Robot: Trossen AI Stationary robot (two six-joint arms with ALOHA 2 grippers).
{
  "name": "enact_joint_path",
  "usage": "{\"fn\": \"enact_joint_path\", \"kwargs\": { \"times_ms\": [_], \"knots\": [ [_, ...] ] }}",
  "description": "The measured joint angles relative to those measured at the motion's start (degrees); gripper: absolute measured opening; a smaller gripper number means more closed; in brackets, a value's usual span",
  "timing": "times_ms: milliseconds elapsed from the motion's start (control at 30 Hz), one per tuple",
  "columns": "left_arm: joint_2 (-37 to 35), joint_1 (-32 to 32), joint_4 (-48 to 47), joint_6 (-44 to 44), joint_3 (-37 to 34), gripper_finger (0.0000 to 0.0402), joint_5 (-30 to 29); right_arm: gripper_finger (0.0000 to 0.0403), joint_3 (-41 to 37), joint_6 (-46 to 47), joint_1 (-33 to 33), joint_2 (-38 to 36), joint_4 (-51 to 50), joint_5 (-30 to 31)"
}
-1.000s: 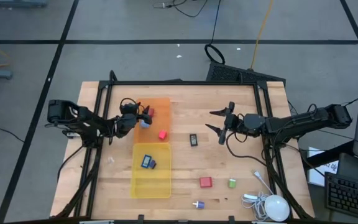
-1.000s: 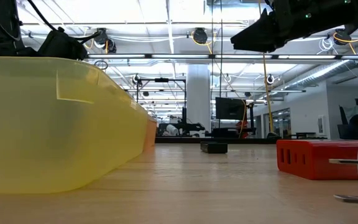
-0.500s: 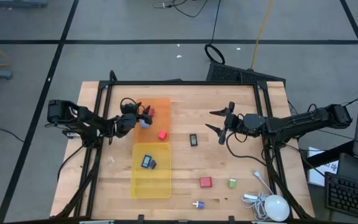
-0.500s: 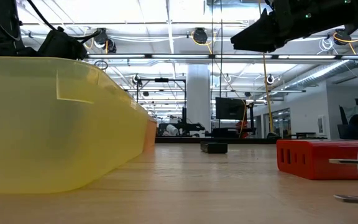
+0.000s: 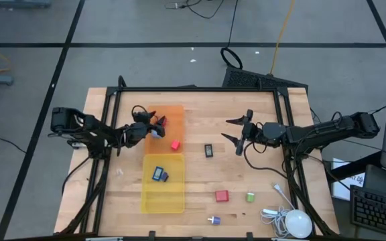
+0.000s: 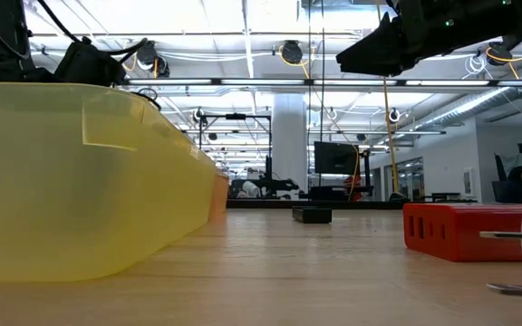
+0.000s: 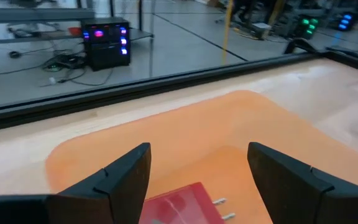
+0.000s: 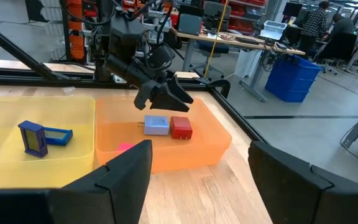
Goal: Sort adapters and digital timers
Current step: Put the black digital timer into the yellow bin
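Note:
My left gripper [image 5: 157, 124] hangs open and empty over the orange bin [image 5: 173, 110], just above a red adapter [image 7: 182, 205]. It also shows in the right wrist view [image 8: 166, 99]. The orange bin holds a light blue adapter [image 8: 156, 126], a red one [image 8: 181, 127] and a pink one [image 8: 124, 147]. The yellow bin [image 5: 163, 201] holds blue digital timers [image 5: 159, 175]. A black timer [image 5: 208, 150] lies flat on the table. My right gripper [image 5: 225, 128] is open and empty, raised to the right of the black timer.
Near the front edge a red adapter [image 5: 221, 195], a green adapter [image 5: 250, 197] and a white-purple adapter [image 5: 213, 219] lie on the table. A white round device with its cable [image 5: 293, 222] sits at the front right corner. Bare wood lies between the bins and my right gripper.
My left arm has shifted slightly above the orange bin. Nothing else has moved.

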Motion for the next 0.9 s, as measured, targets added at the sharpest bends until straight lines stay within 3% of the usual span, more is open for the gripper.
{"fn": "enact_joint_path", "kwargs": {
  "times_ms": [367,633,900],
  "knots": [
    [0.0,0.0,0.2,4.5,0.0,0.0269,9.2,0.0254,0.0,0.0,0.0,0.0,0.0,0.0],
    [-2.6,-0.2,2.2,8.1,-0.1,0.0269,11.4,0.0254,0.0,0.0,0.0,0.0,-0.1,0.0],
    [-9.2,-0.3,-2.8,9.2,-0.1,0.0269,10.8,0.0254,0.0,0.3,0.0,0.0,-1.4,0.0]
  ]
}}
